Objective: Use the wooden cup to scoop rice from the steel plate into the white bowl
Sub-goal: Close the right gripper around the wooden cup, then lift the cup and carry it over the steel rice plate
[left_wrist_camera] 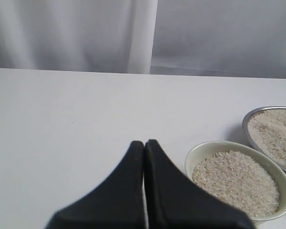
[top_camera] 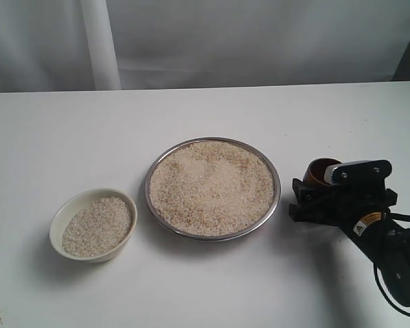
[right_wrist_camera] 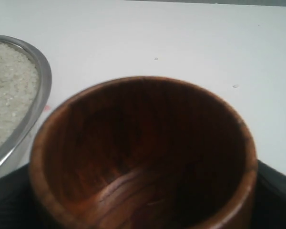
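The wooden cup stands upright on the table just right of the steel plate. Its dark inside is empty. My right gripper sits low on the table with the cup between its black fingers, which lie flush against both sides of the cup. Rice fills the plate nearly to its rim. The white bowl at the left holds more rice. My left gripper is shut and empty, hovering near the bowl; the exterior view does not show it.
A white table carries everything, with a white curtain behind its far edge. A few stray grains lie on the table beyond the cup. The plate's rim runs close beside the cup.
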Action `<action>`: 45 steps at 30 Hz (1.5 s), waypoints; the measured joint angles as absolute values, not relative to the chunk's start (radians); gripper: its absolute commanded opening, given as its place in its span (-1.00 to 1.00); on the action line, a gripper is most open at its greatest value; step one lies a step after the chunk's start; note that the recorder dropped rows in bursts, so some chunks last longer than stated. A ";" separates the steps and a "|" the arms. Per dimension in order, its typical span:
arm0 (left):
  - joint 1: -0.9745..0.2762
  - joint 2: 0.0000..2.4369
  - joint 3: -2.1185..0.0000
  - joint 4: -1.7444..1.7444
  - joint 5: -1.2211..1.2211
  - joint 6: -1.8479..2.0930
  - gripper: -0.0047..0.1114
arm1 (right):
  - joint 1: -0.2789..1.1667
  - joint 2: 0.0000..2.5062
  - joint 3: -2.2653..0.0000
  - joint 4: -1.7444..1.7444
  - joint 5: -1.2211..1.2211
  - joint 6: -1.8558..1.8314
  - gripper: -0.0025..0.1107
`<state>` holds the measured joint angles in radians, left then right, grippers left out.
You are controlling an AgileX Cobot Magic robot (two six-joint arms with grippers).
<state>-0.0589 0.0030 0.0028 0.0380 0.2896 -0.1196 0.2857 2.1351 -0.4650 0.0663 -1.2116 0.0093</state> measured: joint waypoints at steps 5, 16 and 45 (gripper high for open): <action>-0.059 0.003 0.003 0.038 0.290 -0.120 -0.92 | 0.286 2.135 -0.465 0.064 -1.212 -0.030 -0.96; -0.059 0.003 0.003 0.038 0.290 -0.120 -0.92 | 0.286 1.903 -0.465 0.013 -1.047 -0.054 -0.96; -0.059 0.003 0.003 0.038 0.290 -0.120 -0.92 | 0.747 1.907 -1.413 -1.003 0.908 -0.390 -0.96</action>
<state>-0.0589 0.0030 0.0028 0.0380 0.2896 -0.1196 0.7472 1.9066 -1.4127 -1.0031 0.9083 -0.3901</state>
